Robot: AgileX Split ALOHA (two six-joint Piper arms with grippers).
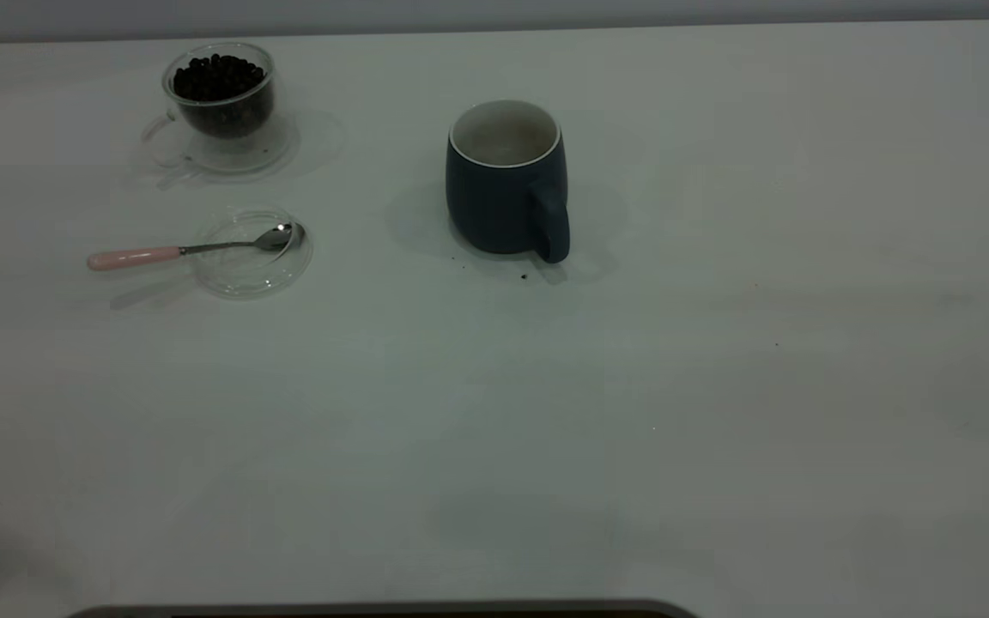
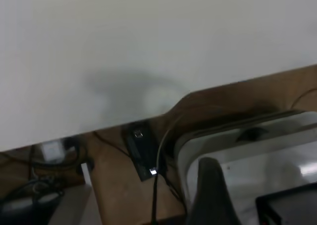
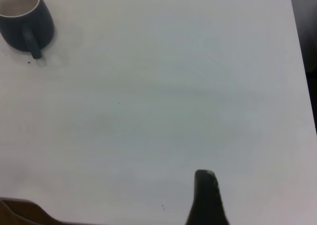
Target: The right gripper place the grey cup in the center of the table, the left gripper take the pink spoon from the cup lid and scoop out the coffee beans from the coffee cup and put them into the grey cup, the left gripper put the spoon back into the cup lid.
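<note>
Grey cup (image 1: 507,184) amid open table (image 1: 718,386).

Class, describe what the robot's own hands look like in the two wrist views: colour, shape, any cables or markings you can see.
Little shows. In the left wrist view the left hand appears as one dark, matte finger tapering to a rounded tip. In the right wrist view the right hand is likewise one black, narrow, round-tipped finger. No markings or cables show on either. The exterior view shows no arms.

pale wall (image 1: 494,13) behind; cables (image 2: 29,193) on wooden floor (image 2: 119,185).
</note>
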